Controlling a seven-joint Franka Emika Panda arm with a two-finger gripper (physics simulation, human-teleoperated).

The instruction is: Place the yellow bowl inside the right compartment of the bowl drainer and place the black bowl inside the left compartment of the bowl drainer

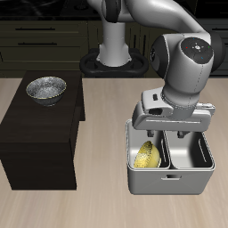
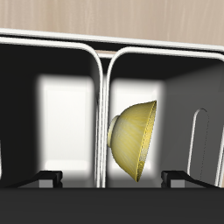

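Observation:
The yellow bowl [image 1: 147, 156] stands on its edge inside the bowl drainer [image 1: 169, 182], in the well nearer the dark cabinet. In the wrist view the yellow bowl [image 2: 134, 140] leans against the divider of the bowl drainer [image 2: 103, 61]; the other well holds nothing. My gripper [image 1: 173, 135] hovers just above the drainer, open and apart from the bowl. Its fingertips [image 2: 50, 178] show spread wide, and the gripper [image 2: 112, 179] has nothing between them. The black bowl [image 1: 45, 88] sits upright on top of the dark cabinet.
A dark wooden cabinet [image 1: 36, 138] stands on the table beside the drainer and carries the black bowl. Dark kitchen drawers line the back behind the robot's base.

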